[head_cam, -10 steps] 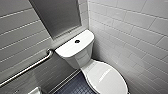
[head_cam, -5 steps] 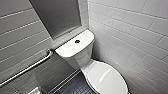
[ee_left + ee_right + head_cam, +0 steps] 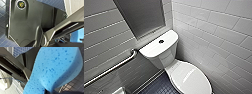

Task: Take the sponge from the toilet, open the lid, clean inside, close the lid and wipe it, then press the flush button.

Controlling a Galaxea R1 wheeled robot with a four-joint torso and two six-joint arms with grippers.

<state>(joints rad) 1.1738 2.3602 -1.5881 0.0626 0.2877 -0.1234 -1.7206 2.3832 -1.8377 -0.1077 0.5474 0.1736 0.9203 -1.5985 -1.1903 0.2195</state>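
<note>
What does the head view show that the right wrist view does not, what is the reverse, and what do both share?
Head view adds: the toilet with its lid shut, the flush button, and a grab bar. Right wrist view adds: the blue sponge, seen close up. Shared: the dark tiled floor.
</note>
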